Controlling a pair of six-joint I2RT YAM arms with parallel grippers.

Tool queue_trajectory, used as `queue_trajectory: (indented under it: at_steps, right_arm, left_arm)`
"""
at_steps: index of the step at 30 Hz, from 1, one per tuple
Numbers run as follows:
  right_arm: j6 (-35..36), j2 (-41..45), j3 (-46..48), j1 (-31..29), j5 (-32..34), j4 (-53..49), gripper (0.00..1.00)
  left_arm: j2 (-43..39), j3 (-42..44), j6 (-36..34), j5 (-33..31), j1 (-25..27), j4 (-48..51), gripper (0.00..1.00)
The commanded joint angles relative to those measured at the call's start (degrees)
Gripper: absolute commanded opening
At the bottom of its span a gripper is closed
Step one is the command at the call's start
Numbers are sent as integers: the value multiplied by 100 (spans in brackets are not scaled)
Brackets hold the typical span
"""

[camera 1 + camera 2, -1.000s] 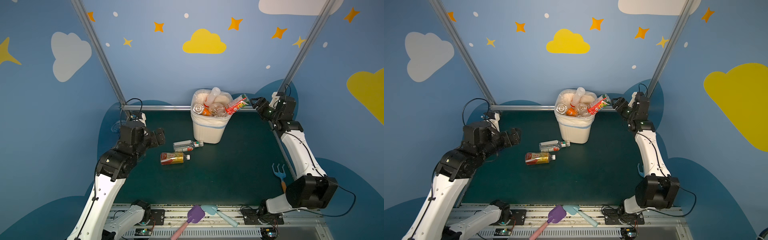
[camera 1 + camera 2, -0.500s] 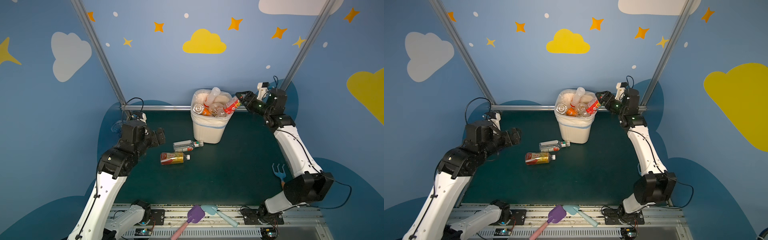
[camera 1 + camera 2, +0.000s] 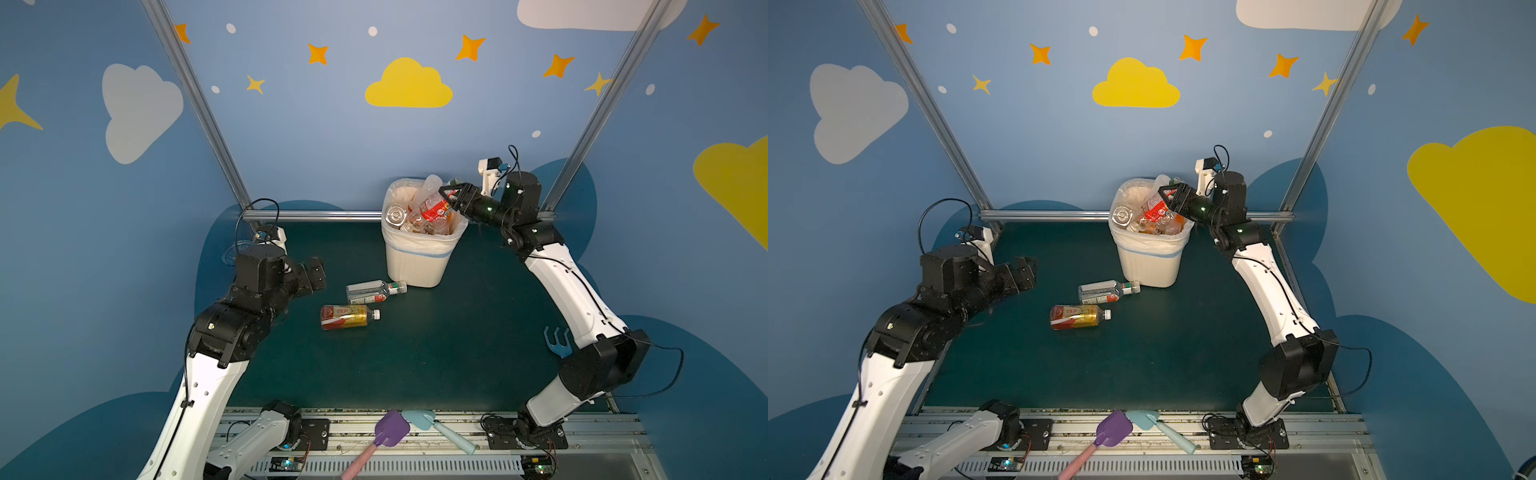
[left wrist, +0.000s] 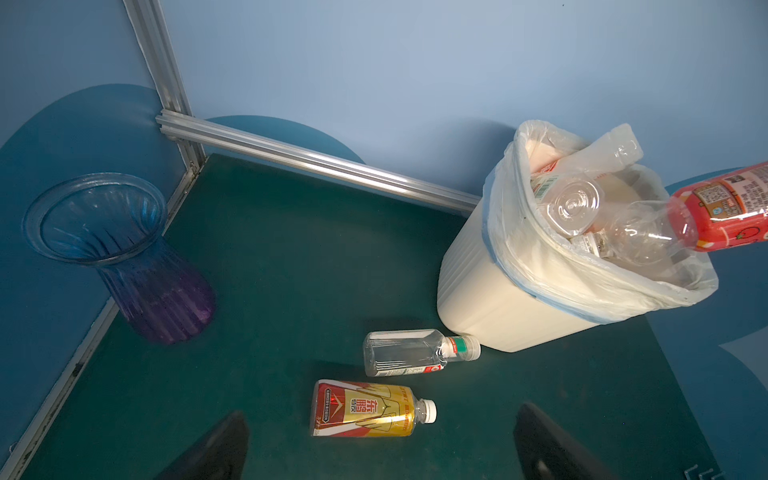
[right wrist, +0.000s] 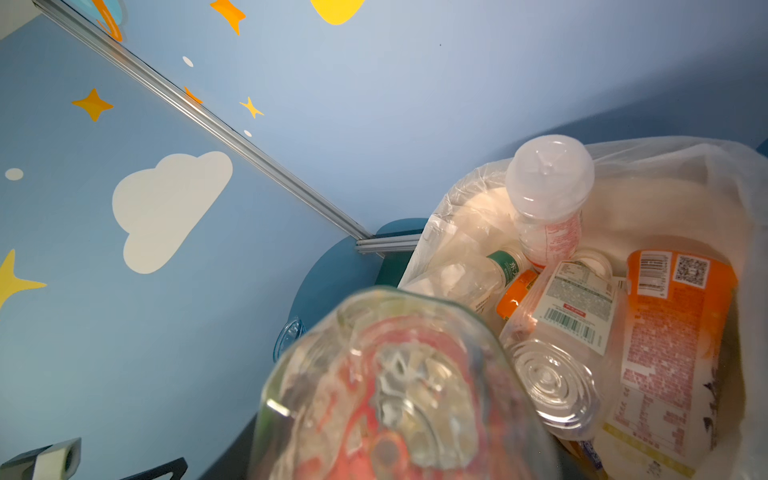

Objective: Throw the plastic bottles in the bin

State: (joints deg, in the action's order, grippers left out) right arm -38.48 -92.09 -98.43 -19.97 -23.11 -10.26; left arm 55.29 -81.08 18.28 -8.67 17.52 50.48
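Right gripper (image 3: 449,194) reaches over the bin (image 3: 415,266) at the desk's back edge, jaws around a red bottle's (image 3: 434,209) base; clamped or not, I cannot tell. It leans on the bin's heap (image 3: 397,216). Left gripper (image 3: 314,274) hangs wide by the left edge. A clear bottle (image 3: 372,291) and a gold bottle (image 3: 347,316) lie before the bin, a vase (image 4: 120,257) in the back-left corner.

Bright, even, soft light from above in both top views; sharp throughout. Faint shadow of bin (image 4: 498,303) on back wall (image 4: 374,62) in left wrist view. Small glints on clear plastic. Red-labelled bottle (image 5: 399,386) close to lens in right wrist view, badly blurred; background crisp.
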Motion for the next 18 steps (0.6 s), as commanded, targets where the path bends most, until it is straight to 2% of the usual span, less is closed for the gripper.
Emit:
queue_trajectory:
  at_steps: [1, 5, 9, 14, 18]
  right_arm:
    - [911, 711, 173, -206, 679, 682, 56]
    - [2544, 1341, 216, -771, 1823, 1069, 58]
    - [3692, 1438, -293, -1028, 2640, 811, 57]
    - [4427, 873, -1389, -1019, 3136, -324, 59]
    - [4411, 158, -2295, -855, 3121, -1332, 61]
  left_arm:
    - [-62, 31, -10, -148, -30, 118, 100]
    - [-66, 5, -40, -197, -31, 142, 100]
    - [-3, -81, -88, -207, -43, 155, 100]
    - [116, -175, -112, -191, -47, 146, 100]
    - [165, -221, -114, -188, -42, 151, 100]
